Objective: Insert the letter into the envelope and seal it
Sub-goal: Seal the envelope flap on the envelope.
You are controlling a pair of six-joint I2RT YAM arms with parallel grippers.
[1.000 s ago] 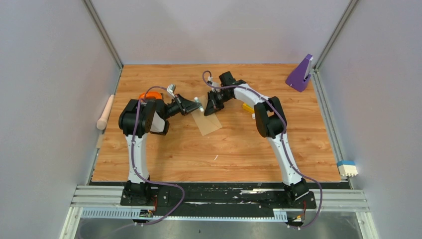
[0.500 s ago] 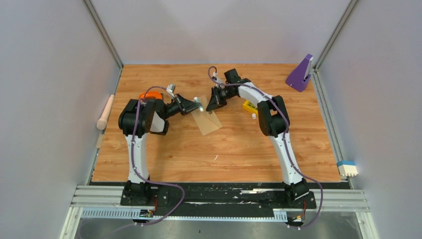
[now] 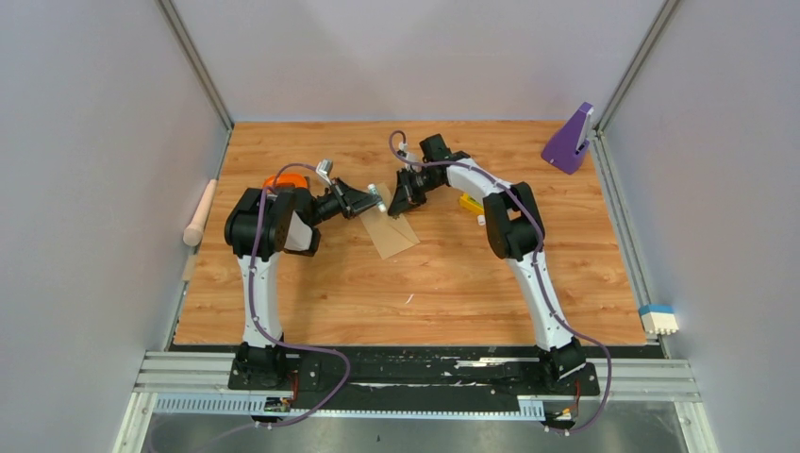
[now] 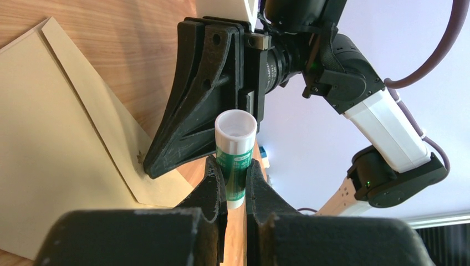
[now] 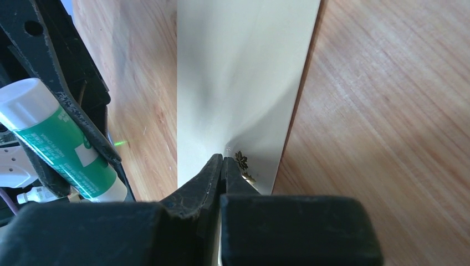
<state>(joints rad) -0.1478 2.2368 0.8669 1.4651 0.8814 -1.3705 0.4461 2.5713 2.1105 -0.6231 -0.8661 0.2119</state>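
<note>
Envelope (image 3: 394,234), tan kraft paper, smooth and flat, lies on the wood-grain table (image 3: 453,283). Letter not visible, probably already inside; gluing and sealing seem still to do. Right gripper (image 5: 223,160), at the envelope's right edge, is clamped on its pale flap. Left gripper (image 4: 235,169), just left of the envelope, grips 1 glue stick (image 4: 235,138): small cylinder, white cap, green label. Tiny gold leaf mark (image 5: 241,160) sits by the pinch.
</note>
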